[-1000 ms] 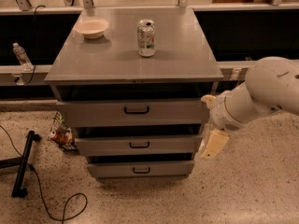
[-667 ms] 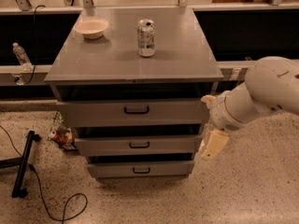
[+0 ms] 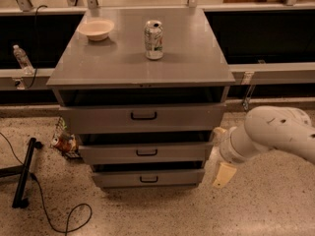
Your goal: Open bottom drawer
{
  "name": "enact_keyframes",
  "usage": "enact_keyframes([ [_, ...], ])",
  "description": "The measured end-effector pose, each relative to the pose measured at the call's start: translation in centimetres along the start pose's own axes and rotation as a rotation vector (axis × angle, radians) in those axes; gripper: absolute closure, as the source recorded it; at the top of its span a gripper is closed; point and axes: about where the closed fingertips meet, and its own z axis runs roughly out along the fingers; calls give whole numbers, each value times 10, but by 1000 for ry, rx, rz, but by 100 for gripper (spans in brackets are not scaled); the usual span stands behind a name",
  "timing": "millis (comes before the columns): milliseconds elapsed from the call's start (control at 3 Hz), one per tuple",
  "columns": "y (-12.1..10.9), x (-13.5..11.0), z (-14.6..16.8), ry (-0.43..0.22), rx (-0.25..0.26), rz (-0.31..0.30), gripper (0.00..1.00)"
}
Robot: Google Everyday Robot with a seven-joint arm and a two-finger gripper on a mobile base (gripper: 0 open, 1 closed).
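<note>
The grey cabinet (image 3: pixel 142 63) has three drawers. The bottom drawer (image 3: pixel 172 177) is the lowest one, with a shallow grey front and a small black loop handle (image 3: pixel 148 179). A dark gap shows above its front. My gripper (image 3: pixel 222 172) hangs from the white arm (image 3: pixel 275 132) just right of the cabinet, level with the middle drawer's right end. It is beside the drawer front and well to the right of the handle, holding nothing I can see.
A soda can (image 3: pixel 153 39) and a beige bowl (image 3: pixel 96 29) stand on the cabinet top. The middle drawer (image 3: pixel 146 152) and top drawer (image 3: pixel 143 116) sit above. A black stand and cable (image 3: pixel 24 173), a bottle (image 3: pixel 21 58) and litter (image 3: pixel 64 142) lie to the left.
My arm and gripper have dropped lower, from beside the top and middle drawers to beside the middle drawer. The drawers have not moved.
</note>
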Motion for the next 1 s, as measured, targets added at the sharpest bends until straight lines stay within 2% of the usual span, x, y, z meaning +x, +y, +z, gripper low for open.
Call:
enact_keyframes([
  [333, 13, 23, 41, -28, -6, -11, 0],
  [667, 11, 38, 88, -97, -37, -49, 0],
  [1000, 9, 43, 163, -186, -115, -76, 0],
])
